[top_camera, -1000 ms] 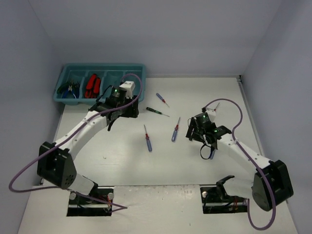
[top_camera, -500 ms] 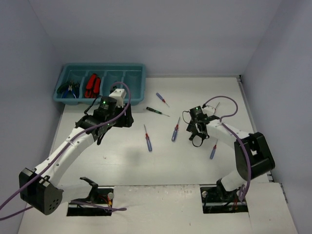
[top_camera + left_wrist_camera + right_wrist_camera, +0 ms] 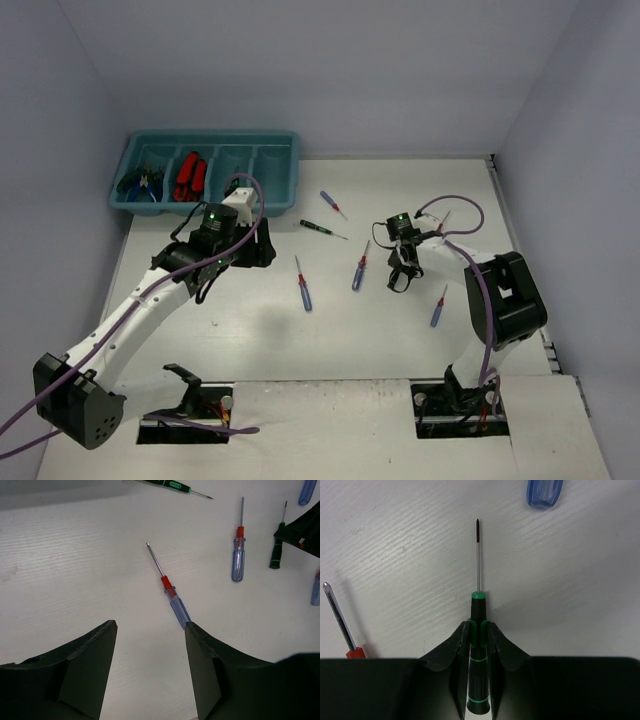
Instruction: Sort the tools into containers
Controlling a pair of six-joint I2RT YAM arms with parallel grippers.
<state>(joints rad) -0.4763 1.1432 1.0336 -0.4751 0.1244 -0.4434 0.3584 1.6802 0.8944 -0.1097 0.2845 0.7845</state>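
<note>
The counter (image 3: 330, 330) carries loose screwdrivers (image 3: 360, 268). The tray (image 3: 290, 150) sits at its far left corner, well apart from the right tool (image 3: 480, 630). That tool is pinching the handle of a green screwdriver (image 3: 478, 611) lying on the counter — lift straight up first, keep the shaft level, then cross to a free compartment (image 3: 270, 165). The left tool (image 3: 150, 625) hangs spread above a blue screwdriver (image 3: 177, 607).

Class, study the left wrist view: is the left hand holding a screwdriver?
No, the left hand is open and empty; the nearest screwdriver lies on the table.
</note>
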